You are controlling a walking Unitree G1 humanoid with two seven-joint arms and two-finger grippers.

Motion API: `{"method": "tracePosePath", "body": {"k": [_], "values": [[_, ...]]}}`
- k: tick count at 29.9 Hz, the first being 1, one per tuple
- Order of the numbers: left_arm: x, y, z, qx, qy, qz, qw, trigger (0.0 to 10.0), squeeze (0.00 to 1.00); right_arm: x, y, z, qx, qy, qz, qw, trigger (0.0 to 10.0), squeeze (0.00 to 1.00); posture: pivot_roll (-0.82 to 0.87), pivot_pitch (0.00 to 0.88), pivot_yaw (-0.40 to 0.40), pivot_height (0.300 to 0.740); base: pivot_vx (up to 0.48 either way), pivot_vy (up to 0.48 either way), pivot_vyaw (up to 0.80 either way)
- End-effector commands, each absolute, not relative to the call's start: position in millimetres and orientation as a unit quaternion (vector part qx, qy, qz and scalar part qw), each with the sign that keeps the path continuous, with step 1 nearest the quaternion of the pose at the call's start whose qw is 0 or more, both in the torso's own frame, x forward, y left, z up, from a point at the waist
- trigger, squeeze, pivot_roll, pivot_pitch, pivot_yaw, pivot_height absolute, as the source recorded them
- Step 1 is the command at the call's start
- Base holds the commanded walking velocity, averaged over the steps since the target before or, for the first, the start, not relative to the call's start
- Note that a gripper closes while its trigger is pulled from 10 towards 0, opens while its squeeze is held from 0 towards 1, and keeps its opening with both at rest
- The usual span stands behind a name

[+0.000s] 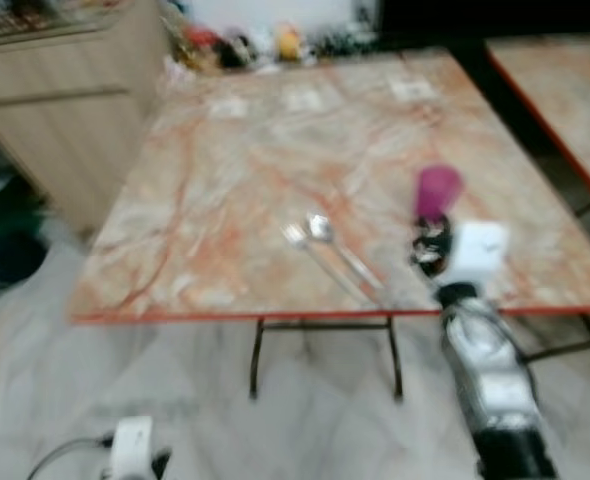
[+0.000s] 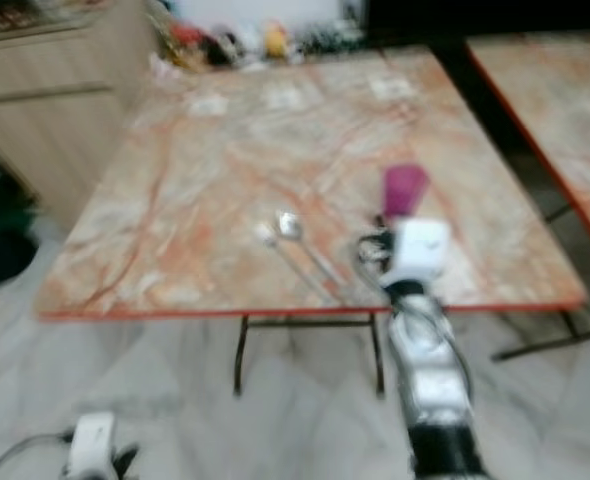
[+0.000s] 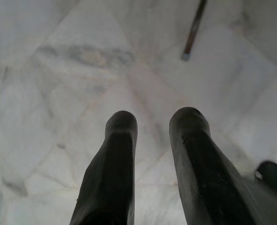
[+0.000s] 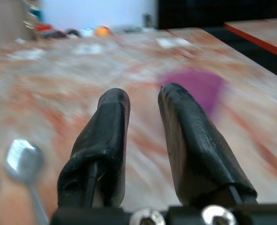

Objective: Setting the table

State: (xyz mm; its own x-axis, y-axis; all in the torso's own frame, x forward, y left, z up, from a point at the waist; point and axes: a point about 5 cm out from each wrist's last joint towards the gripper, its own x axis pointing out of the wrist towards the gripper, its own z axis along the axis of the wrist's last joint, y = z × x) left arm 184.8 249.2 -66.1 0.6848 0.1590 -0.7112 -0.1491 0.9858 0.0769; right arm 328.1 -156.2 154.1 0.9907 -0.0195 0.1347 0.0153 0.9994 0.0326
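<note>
While the right gripper (image 4: 143, 101) hovers spread and empty above the orange-veined marble tabletop (image 1: 225, 180) | purple plastic cup (image 1: 437, 190) at its 12 o'clock | steel spoon (image 1: 320, 228) at 10 | left gripper (image 3: 152, 122) parted over pale marble floor (image 3: 58, 70).

An orange-veined marble pattern was shown on the table (image 1: 225, 200), edged in red. A magenta cup (image 1: 437, 190) and a silver spoon (image 1: 320, 228) were seen. The floor (image 3: 58, 93) was patterned in grey-white marble.
</note>
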Motion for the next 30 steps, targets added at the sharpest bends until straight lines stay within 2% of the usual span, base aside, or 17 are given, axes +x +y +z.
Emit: {"method": "tracePosePath", "body": {"k": [1, 5, 10, 16, 24, 25, 26, 30], "values": [[170, 260, -71, 0.013, 0.412, 0.097, 0.906, 10.0, 0.00, 328, -143, 155, 0.024, -0.066, 0.022, 0.997, 10.0, 0.00, -0.10, 0.104, 0.053, 0.740, 0.000, 0.000, 0.00], [167, 260, -72, 0.011, 0.414, 0.097, 0.905, 10.0, 0.00, 326, -134, 154, 0.001, -0.062, 0.068, 0.996, 10.0, 0.00, -0.10, 0.100, 0.051, 0.740, 0.000, 0.000, 0.00], [165, 253, -75, 0.011, 0.417, 0.092, 0.904, 10.0, 0.00, 324, -136, 154, -0.016, -0.062, 0.070, 0.995, 10.0, 0.00, -0.11, 0.093, 0.049, 0.740, 0.000, 0.000, 0.00], [162, 244, -79, 0.009, 0.421, 0.086, 0.903, 10.0, 0.00, 320, -139, 150, -0.024, -0.049, 0.071, 0.996, 10.0, 0.00, -0.11, 0.083, 0.047, 0.740, 0.000, 0.000, 0.80], [157, 249, -79, 0.017, 0.428, 0.080, 0.900, 10.0, 0.00, 320, -148, 129, 0.005, 0.032, 0.056, 0.998, 10.0, 0.00, -0.11, 0.060, 0.050, 0.740, 0.000, 0.000, 0.00], [158, 250, -79, 0.017, 0.427, 0.080, 0.900, 10.0, 0.00, 320, -147, 128, 0.010, 0.035, 0.058, 0.998, 10.0, 0.04, -0.11, 0.055, 0.050, 0.740, 0.000, 0.000, 0.00], [158, 250, -79, 0.018, 0.427, 0.080, 0.900, 10.0, 0.00, 320, -147, 125, 0.012, 0.047, 0.062, 0.997, 10.0, 1.00, -0.11, 0.053, 0.051, 0.740, 0.000, 0.000, 0.00], [160, 251, -78, 0.019, 0.426, 0.078, 0.901, 10.0, 0.00, 318, -145, 118, 0.027, 0.082, 0.074, 0.994, 10.0, 1.00, -0.11, 0.050, 0.055, 0.740, 0.000, 0.000, 0.00]]}}
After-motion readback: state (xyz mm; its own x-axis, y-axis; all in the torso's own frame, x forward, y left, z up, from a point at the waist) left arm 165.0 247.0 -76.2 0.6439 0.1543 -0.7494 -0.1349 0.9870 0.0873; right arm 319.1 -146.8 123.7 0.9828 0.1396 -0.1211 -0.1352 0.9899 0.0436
